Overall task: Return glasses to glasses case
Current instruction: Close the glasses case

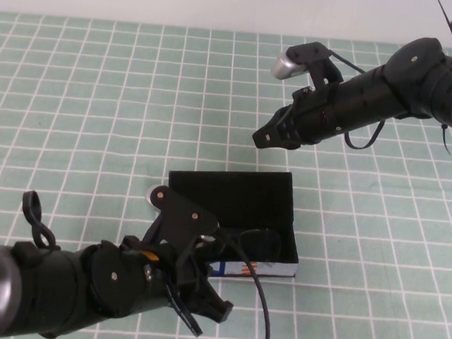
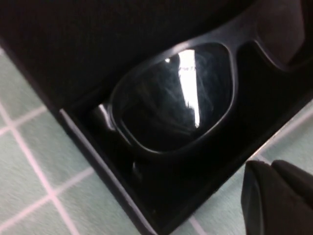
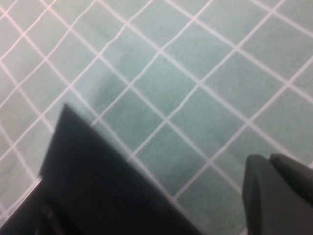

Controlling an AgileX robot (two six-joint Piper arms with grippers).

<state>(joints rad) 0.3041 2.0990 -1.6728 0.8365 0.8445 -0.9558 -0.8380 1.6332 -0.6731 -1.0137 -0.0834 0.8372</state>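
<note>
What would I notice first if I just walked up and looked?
Probably the glasses case, a black box standing open in the middle of the green checked mat, with the glasses lying inside it. The left hand sits near its front edge, and the right hand hangs above and behind it.

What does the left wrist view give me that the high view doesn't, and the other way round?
Only the left wrist view: a close look at the glasses lying inside the case, one lens catching glare.

Only the high view: both arms, with the left tool at the case's near-left corner and the right tool hovering above the mat beyond the raised lid.

Both: the open case with the glasses in it, on the green checked mat.
</note>
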